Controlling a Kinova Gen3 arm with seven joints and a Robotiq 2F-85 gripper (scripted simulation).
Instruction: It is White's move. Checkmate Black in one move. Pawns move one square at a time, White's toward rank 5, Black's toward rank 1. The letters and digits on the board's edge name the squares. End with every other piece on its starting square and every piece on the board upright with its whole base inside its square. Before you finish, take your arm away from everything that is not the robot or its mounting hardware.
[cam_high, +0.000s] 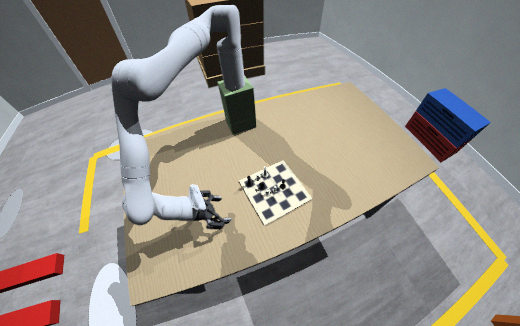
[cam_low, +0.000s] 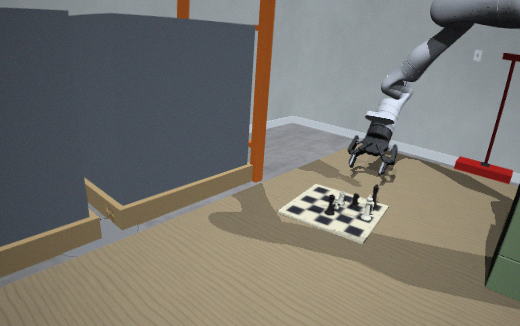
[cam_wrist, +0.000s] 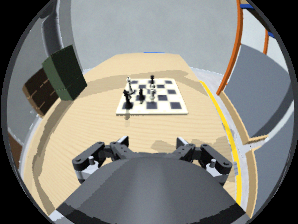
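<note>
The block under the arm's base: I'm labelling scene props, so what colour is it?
Dark green; the block shows best in the top view.

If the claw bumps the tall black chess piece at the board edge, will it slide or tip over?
The tall black piece looks slender and narrow-based, so it would probably tip rather than slide. White pieces stand nearby, so a fall may disturb them. The open claw holds nothing.

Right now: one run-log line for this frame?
phase: approach | end effector: open, empty, off the board's side | chessboard: pieces upright, none grasped | move: not yet made
</note>
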